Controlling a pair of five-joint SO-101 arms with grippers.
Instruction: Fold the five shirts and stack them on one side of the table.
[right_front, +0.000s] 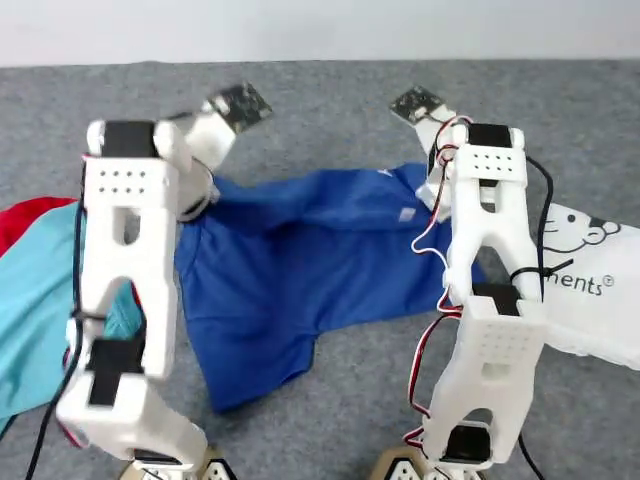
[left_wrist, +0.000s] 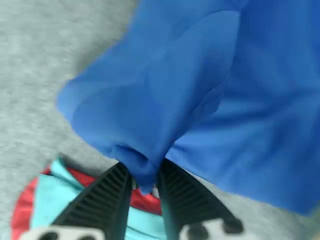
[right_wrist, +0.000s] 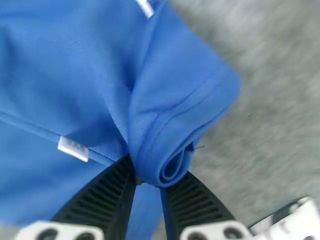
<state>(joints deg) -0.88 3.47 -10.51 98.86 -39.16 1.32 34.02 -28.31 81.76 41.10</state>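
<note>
Blue shirt (right_front: 300, 260) lies rumpled mid grey felt-like surface (right_front: 330, 110). Left pincer (left_wrist: 145, 186) clamped on a bunched edge, right pincer (right_wrist: 148, 182) on a rolled hem. Teal shirt (right_front: 35, 290) over red shirt (right_front: 22, 215) by left arm; white shirt (right_front: 590, 300) by right.

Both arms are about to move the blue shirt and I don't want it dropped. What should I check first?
1. Left gripper shut on blue shirt: ok.
2. Right gripper shut on the same shirt: ok.
3. Shirt flat between them: not ok, bunched and creased.
4. Shirt apart from teal shirt: cannot tell, an arm hides the edge.
5. Shirt apart from white shirt: cannot tell, an arm hides the edge.
</note>
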